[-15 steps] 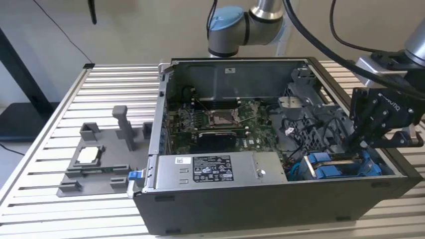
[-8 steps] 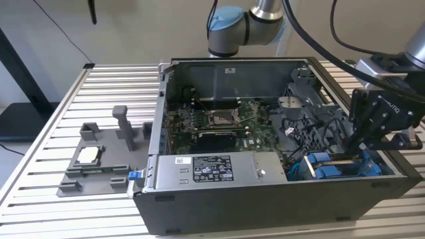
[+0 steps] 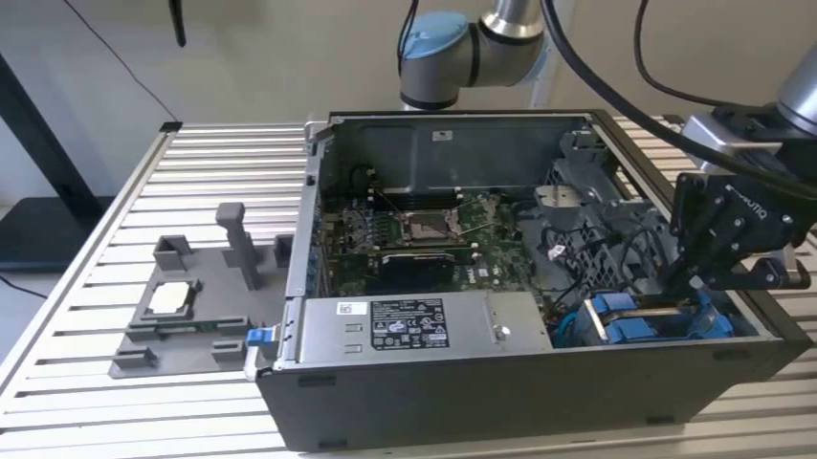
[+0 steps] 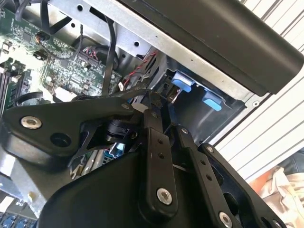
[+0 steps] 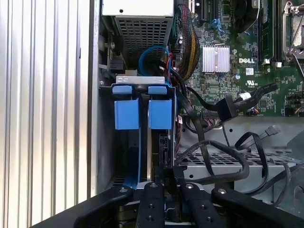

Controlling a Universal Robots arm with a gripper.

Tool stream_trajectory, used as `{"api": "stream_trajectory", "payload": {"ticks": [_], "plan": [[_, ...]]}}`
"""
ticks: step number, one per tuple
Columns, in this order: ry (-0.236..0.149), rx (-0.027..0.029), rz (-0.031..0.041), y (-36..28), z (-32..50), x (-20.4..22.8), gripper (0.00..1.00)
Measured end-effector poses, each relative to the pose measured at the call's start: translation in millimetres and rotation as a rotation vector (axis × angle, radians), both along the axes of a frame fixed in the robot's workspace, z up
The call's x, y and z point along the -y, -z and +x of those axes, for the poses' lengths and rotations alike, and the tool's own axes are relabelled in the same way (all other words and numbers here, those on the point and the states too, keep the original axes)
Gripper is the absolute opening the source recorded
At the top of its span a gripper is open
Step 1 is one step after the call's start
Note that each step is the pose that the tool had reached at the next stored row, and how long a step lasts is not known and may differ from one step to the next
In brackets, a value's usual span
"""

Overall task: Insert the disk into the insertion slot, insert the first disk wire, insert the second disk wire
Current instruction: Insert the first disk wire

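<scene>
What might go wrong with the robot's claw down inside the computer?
The claw sits right beside loose black cables, so it might snag one and tug it. It is also close to the blue tabs, which it might bump or bend.

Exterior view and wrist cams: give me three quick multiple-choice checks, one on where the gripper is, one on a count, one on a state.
1. Where does the gripper hang?
A. over the grey fixture on the table
B. over the insertion slot
C. over the processor socket

2. How many blue tabs stand side by side at the slot in the first wrist view?
A. one
B. four
C. two

3. The computer case is:
A. open, motherboard exposed
B. closed by a side panel
C. tipped off the table

Answers:
1 B: in the exterior view it hangs at the case's corner on that view's right, above the blue tabs.
2 C: a pair shows.
3 A: the board is in plain sight.
</scene>
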State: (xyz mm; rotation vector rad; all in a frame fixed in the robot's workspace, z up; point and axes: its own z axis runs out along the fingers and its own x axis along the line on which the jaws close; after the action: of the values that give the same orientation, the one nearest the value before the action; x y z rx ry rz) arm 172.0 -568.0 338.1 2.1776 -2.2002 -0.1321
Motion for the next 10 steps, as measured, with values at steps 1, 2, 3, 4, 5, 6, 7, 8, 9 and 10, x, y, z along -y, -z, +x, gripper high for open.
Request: {"api": "stream_trajectory", "payload": {"ticks": [1,2,3,4,5,6,7,8,9,10], "plan": [[0.000,0.0001,0.0002,0.2,0.0,0.0,0.19],[0.000,0.0006,0.0003,0.3,0.0,0.0,0.19],[0.000,0.0010,0.0005,0.3,0.1,0.0,0.19],[0.000,0.0013,0.0005,0.3,0.1,0.0,0.19],[0.000,0.0016,0.0007,0.3,0.0,0.0,0.19],[0.000,0.0021,0.0010,0.3,0.0,0.0,0.19],[0.000,0.0027,0.0014,0.3,0.0,0.0,0.19],[0.000,0.0035,0.0018,0.3,0.0,0.0,0.19],[0.000,0.0047,0.0025,0.3,0.0,0.0,0.19],[0.000,0.0065,0.0035,0.3,0.0,0.0,0.19]]}}
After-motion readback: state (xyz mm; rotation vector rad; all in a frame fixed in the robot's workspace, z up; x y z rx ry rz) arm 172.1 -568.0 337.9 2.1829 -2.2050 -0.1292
